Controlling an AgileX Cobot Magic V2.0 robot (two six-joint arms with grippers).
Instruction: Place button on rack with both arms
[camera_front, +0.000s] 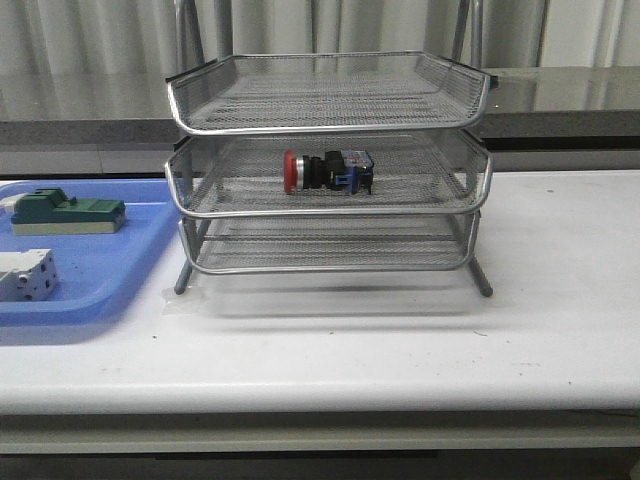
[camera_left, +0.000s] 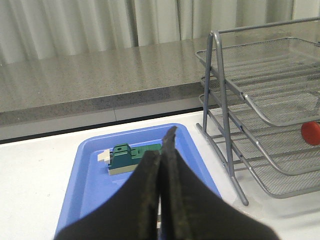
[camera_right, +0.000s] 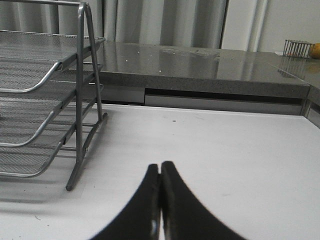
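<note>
The button (camera_front: 328, 171) lay on its side in the middle tier of the rack (camera_front: 330, 120), red cap toward the blue tray (camera_front: 100, 275), resting on the mesh near the front rim; the left gripper (camera_left: 161, 150) was pressed fully together with nothing between its fingers, poised over the tray where a green block (camera_left: 131, 156) sat; the right gripper (camera_right: 160, 175) was likewise closed on nothing, above the bare white table (camera_right: 225, 150) beside the rack's leg.
</note>
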